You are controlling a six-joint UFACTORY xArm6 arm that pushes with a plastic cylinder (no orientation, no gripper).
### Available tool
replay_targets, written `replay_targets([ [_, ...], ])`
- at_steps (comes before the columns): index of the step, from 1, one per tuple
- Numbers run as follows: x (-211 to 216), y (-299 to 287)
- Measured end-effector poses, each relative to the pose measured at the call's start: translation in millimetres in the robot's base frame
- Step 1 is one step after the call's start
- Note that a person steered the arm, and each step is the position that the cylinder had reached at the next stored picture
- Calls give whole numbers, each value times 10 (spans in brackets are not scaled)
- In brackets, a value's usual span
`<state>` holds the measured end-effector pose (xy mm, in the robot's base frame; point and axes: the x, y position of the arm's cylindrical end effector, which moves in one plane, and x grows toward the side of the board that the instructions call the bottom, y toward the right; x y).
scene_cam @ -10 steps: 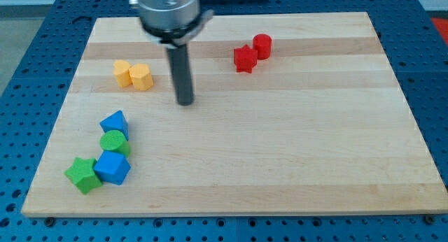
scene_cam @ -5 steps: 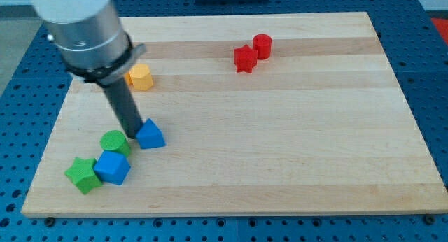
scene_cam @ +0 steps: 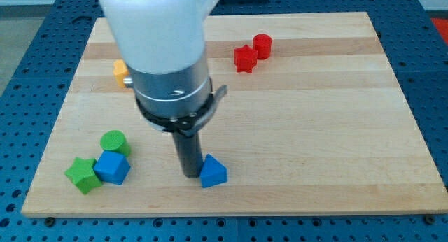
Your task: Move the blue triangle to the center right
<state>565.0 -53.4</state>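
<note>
My tip (scene_cam: 189,175) is down on the desk (scene_cam: 315,130) in the lower middle of the frame, and it sits right against the left side of the blue triangle (scene_cam: 213,172), touching or as good as touching. This tool is a plain dark rod, so there are no jaws to open or close and it has hold of nothing; it only bears sideways on the block. The blue triangle stands near the bottom edge of the board, a little left of centre, well apart from the right-hand side.

Over in the lower left of the frame, three blocks huddle together: a green cylinder (scene_cam: 113,142) on top, a blue cube-like block (scene_cam: 112,168) just below it, and a green star (scene_cam: 82,175) touching that blue block on its left. They are well clear of my tip.

Upper left, an orange block (scene_cam: 120,71) peeks out from behind the arm's big grey and white body; its shape cannot be made out, as most of it is hidden. Upper middle-right, a red star (scene_cam: 245,59) and a red cylinder (scene_cam: 262,45) sit pressed together, the cylinder up and to the right of the star.
</note>
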Motion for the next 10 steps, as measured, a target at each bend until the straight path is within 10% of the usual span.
replay_targets([
  [3,535,522],
  [10,-1335,591],
])
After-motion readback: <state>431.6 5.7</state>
